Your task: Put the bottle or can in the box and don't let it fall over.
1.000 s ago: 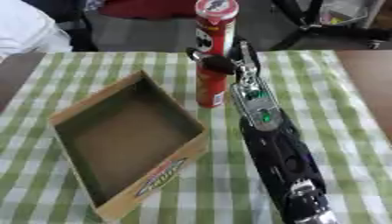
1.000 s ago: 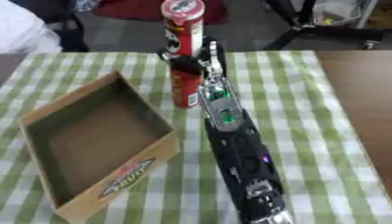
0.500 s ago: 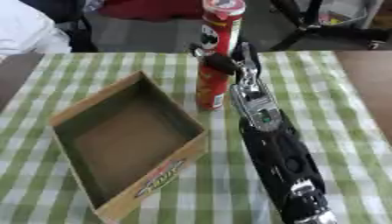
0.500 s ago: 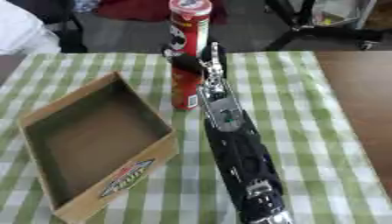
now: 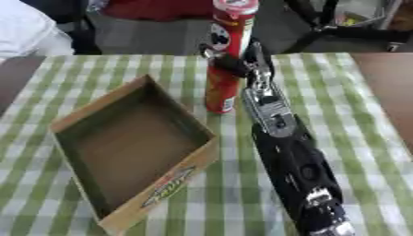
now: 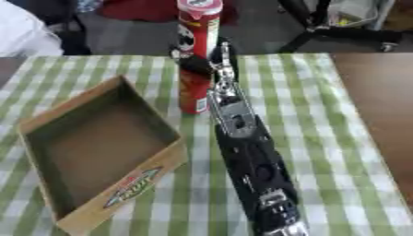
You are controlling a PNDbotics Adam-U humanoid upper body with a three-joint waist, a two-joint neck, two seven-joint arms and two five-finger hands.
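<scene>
Left eye view: the right robot hand (image 5: 235,62), at the end of a long black and silver arm reaching from the near right, has its fingers wrapped round the middle of a tall red cylindrical can with a red lid (image 5: 226,55), which stands upright at the far centre of the green-and-white checked worktop (image 5: 355,120). Against the pictures from a second ago the can appears a little higher in the frame and its base a touch further from the box, though the whole view may have shifted, so a lift cannot be confirmed; the base appears at or just above the cloth. On that reading the grasp is made and the carry is only starting. The open brown cardboard box with a printed logo on its near side (image 5: 133,147) lies empty to the left and nearer, well short of the can. Counted: one can, one box, one robot hand in view; the left robot hand appears in neither view.
</scene>
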